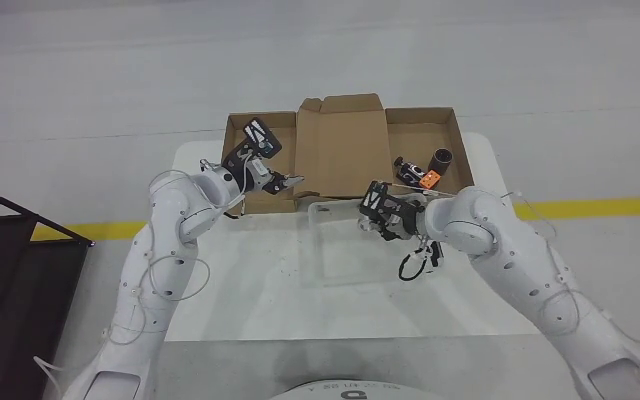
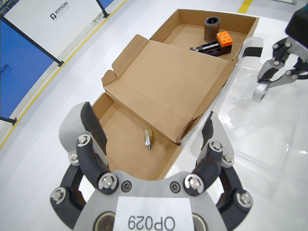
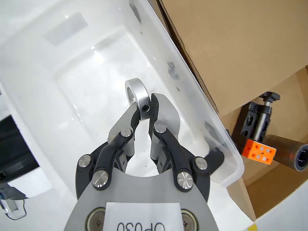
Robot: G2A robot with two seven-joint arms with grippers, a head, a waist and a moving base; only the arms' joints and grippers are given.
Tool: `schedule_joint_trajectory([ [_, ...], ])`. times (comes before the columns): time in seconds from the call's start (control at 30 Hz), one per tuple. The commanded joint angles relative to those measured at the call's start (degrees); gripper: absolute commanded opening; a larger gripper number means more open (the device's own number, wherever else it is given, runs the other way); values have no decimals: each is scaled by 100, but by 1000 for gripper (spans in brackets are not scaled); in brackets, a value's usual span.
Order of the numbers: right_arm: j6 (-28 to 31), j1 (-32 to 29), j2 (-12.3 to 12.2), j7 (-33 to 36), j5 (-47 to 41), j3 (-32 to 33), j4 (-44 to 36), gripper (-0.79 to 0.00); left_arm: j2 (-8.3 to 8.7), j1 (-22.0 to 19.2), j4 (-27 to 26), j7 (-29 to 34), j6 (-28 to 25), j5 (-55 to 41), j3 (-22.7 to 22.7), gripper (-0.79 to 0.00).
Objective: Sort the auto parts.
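Right wrist view: right end effector (image 3: 144, 111) clamps the silver collar (image 3: 137, 92) over the clear bin (image 3: 190, 80), cardboard box (image 3: 228, 37) just beside.

Left gripper (image 2: 148, 111): a white label (image 2: 151, 217) on its base plate carries dark printed letters and digits, seen inverted and legible.

Right gripper (image 3: 144, 103): a similar white label (image 3: 142, 217) on its base plate is inverted and cut off at the frame edge, so only partly legible.

White perforated panel (image 2: 48, 10), on the floor beyond the cardboard box (image 2: 168, 85): a dark logo beside one line of capitals, with finer print beneath that is too small to tell.

Blue panel (image 2: 24, 56) beside it: a fragment of pale lettering.

Clear bin (image 3: 184, 73) wall: small dark marks, unreadable.
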State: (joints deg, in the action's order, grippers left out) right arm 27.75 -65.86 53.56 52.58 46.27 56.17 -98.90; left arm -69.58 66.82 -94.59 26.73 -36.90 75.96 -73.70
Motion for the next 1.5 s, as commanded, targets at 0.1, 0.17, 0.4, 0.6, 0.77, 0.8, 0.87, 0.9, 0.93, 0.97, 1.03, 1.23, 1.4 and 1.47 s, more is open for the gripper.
schedule_joint_trajectory([
  [0.1, 0, -132, 23, -394, -860, 99, 117, -785, 0, 0, 0, 0, 0, 0, 0, 0],
  [0.17, 0, -132, 23, -394, -860, 99, 117, -785, 0, 0, 0, 0, 0, 0, 0, 0],
  [0.4, 0, -132, 23, -394, -860, 99, 117, -785, 0, 0, 0, 0, 0, 0, 0, 0],
  [0.6, 212, -132, 42, -878, -1255, 199, 147, -785, 17, 36, -33, -265, -397, -311, 22, 0],
  [0.77, 272, 128, 112, -1139, -1407, 120, 63, -785, 40, -83, 957, -23, -1603, -3236, 17, 0],
  [0.8, 270, 173, 124, -1161, -1420, 101, 65, -785, 53, -107, 1099, 162, -1746, -3736, 64, 0],
  [0.87, 254, 242, 146, -1175, -1449, 58, 75, -785, 83, -107, 1384, 475, -1918, -4897, 182, 0],
  [0.9, 306, 271, 157, -1176, -1507, 28, 83, -785, 101, -107, 1537, 637, -1916, -5523, 231, 0],
  [0.93, 374, 298, 167, -1167, -1588, -1, 117, -785, 128, -149, 1628, 849, -1925, -6040, 262, 0],
  [0.97, 460, 334, 176, -1160, -1675, -21, 160, -785, 155, -181, 1719, 1050, -1952, -6529, 287, 0],
  [1.03, 496, 349, 179, -1160, -1690, -27, 170, -785, 176, -209, 1769, 1199, -1956, -6786, 296, 0],
  [1.23, 496, 349, 179, -1160, -1690, -27, 170, -785, 176, -209, 1769, 1199, -1956, -6786, 296, 0],
  [1.4, 829, 232, 194, -1625, -1927, 14, 200, -785, 178, -189, 1709, 1096, -1563, -6537, 366, -34],
  [1.47, 997, 215, 193, -1691, -2041, 43, 245, -785, 180, -201, 1723, 1178, -1591, -6626, 467, -114],
])
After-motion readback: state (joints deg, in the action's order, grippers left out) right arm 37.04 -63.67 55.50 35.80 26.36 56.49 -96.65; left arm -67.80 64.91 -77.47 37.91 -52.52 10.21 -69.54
